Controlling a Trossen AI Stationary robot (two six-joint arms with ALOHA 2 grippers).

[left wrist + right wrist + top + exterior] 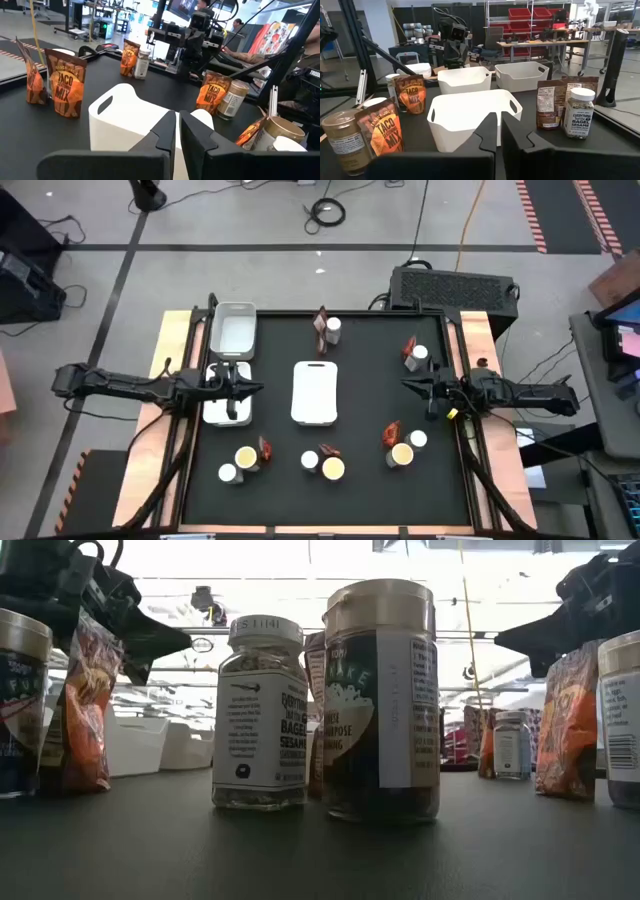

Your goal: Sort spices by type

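White centre tray (314, 392) as landmark — spices lie in clusters all round it, none inside. Left gripper (251, 389) just beside tray's left; right gripper (412, 387) well apart, w/ nearest packet-and-jar pair (414, 355) just beyond — fingers pressed together on both, nothing held.
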